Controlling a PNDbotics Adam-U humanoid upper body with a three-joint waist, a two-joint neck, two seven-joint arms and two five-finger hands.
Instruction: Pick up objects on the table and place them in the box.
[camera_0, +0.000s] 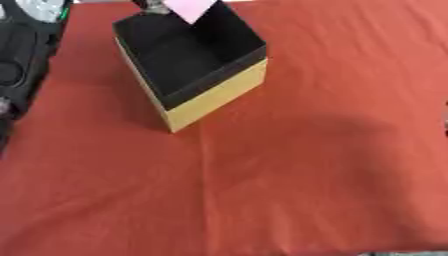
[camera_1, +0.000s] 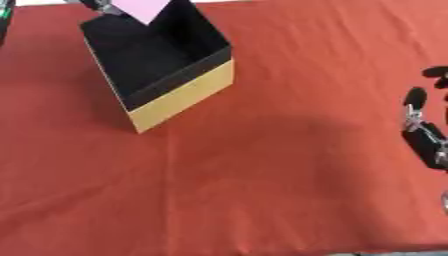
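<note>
We see the box (camera_0: 194, 65) at the far left of the table (camera_0: 306, 175), yellow outside, black inside, open-topped, with a pink piece (camera_0: 191, 8) at its far rim; what's inside we can't tell. Red cloth beside and in front of it lies bare. Our right hand (camera_1: 423, 127) shows at the right edge, holding nothing, finger state unclear.

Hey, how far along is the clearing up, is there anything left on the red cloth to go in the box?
No loose object shows on the red cloth, so the picking looks done or close to it. The box stands open near the far edge, black inside; a pink thing shows at its far corner, whether inside cannot be told. The left hand holds the pink thing; the right hand shows at the right edge, away from the box. The left hand is hard to make out.
</note>
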